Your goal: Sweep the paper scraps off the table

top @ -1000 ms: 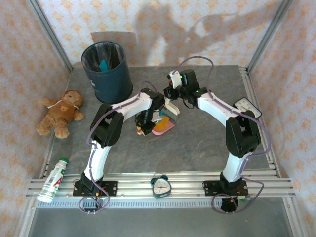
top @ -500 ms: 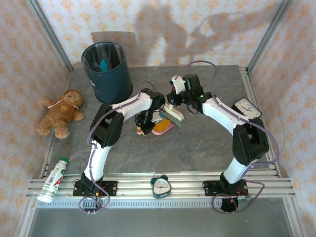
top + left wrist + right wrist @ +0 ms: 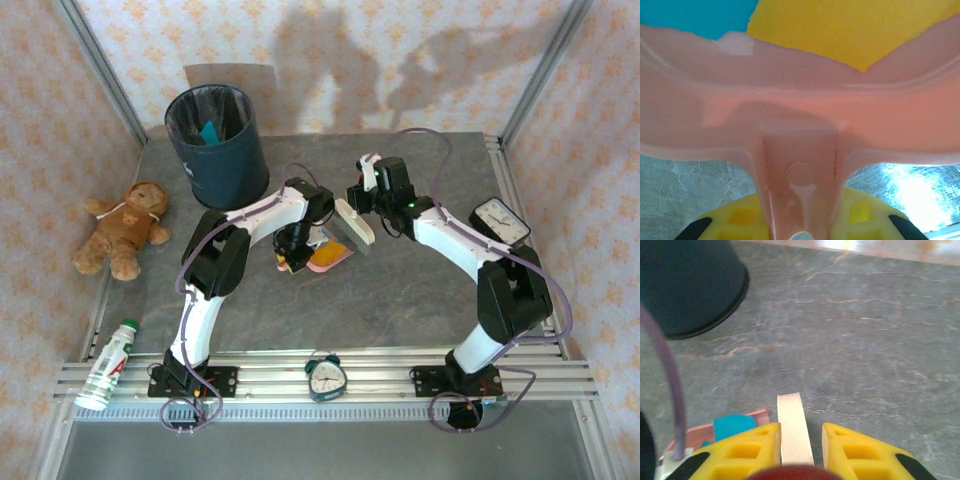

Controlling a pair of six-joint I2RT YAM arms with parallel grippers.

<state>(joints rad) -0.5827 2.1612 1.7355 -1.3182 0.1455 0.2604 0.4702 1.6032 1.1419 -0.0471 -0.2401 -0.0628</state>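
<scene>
2 flat paper scraps (image 3: 840, 30), teal and yellow, lie in the pink plastic dustpan (image 3: 800, 125), its handle clenched by the left gripper (image 3: 800, 227); the right gripper (image 3: 796, 455) grasps the cream-handled brush (image 3: 791, 415). Tilting the pan toward the dark round bin (image 3: 225, 165) at 11 o'clock could spill them.

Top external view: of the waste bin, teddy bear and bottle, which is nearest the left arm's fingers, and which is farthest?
1. Waste bin, back left of the table, nearest the left fingers.
2. Teddy bear, out at the left side.
3. Bottle, lying at the near left corner, farthest.
</scene>
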